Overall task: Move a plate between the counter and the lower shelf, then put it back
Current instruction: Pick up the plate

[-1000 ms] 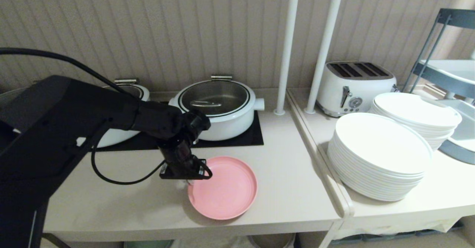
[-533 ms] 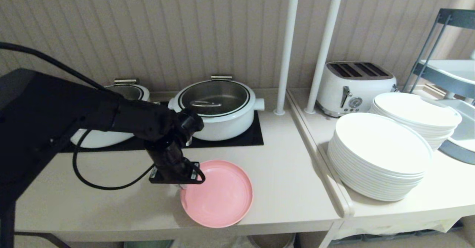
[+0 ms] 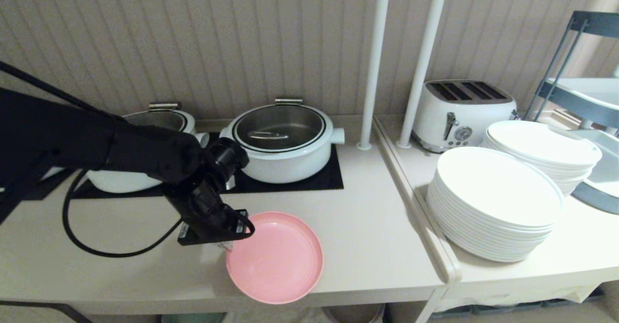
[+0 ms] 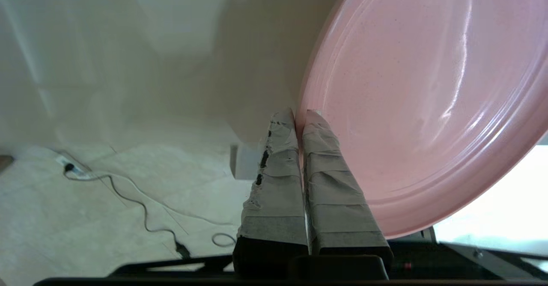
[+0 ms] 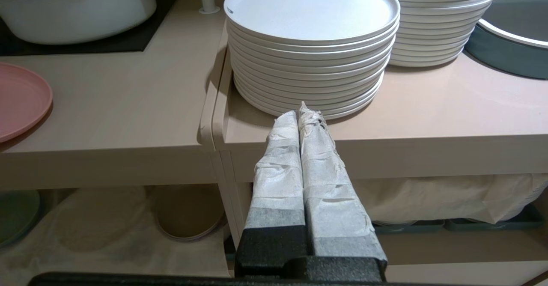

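Gripping the pink plate (image 3: pixel 275 260) by its left rim, the left gripper (image 3: pixel 227 245) has its taped fingers (image 4: pixel 325 166) pinched nearly together on the thin edge — the wrist view shows the rim sandwiched between them. Plate sits at the front edge of the counter (image 3: pixel 372 245), its near side overhanging the lip slightly. Whether it is resting flat or just lifted, can't tell.

Left arm reaches in from the left, wrist angled down, black cable looping below it.

Right gripper (image 5: pixel 299 114) is held level, above counter height, fingers pressed together on nothing, facing the white plate stack (image 5: pixel 312 46) on the adjoining top.

Behind the plate: black inset panel (image 3: pixel 300 180) with a white pot (image 3: pixel 283 141) on it, second pot (image 3: pixel 145 139) partly hidden by the arm. Toaster (image 3: pixel 462 112) at the back right.

Lower shelf (image 5: pixel 107 230) — white cloth on its base, a beige-grey plate (image 5: pixel 188 213) and a green plate (image 5: pixel 15 213) lying on it.
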### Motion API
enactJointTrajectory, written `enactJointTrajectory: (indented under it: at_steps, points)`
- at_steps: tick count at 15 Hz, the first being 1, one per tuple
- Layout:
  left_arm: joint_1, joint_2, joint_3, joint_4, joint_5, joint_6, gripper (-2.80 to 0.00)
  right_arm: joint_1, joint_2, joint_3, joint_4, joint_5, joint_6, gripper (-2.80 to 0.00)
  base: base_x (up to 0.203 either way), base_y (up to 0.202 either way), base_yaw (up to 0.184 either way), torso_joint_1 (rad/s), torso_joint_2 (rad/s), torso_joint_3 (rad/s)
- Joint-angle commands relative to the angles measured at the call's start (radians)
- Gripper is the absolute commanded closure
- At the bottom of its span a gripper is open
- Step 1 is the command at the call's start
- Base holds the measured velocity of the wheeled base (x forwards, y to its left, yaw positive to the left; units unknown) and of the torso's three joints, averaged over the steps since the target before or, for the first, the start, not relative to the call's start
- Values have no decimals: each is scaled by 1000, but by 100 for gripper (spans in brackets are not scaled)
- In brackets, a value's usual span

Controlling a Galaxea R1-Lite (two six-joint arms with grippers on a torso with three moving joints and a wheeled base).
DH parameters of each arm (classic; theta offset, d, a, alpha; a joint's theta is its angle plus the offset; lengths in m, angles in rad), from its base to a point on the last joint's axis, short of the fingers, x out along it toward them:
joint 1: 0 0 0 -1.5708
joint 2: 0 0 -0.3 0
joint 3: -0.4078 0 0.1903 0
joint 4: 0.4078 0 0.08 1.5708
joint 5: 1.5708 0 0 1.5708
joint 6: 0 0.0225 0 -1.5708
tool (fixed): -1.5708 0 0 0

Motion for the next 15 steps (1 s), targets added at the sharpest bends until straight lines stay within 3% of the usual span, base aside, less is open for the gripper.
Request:
enactJointTrajectory:
  at_steps: [1,5,11,15]
  points:
    - [12,-30,29,3,-7,-7,0,1,1,0,0,0,0,0,0,0,0,0,0,0]
    - [27,-44,44,3,-45,-24,0,1,1,0,0,0,0,0,0,0,0,0,0,0]
    - [34,-50,44,3,-108,-107,0,1,1,0,0,0,0,0,0,0,0,0,0,0]
    - [35,-85,55,3,-140,-107,0,1,1,-1,0,0,0,0,0,0,0,0,0,0]
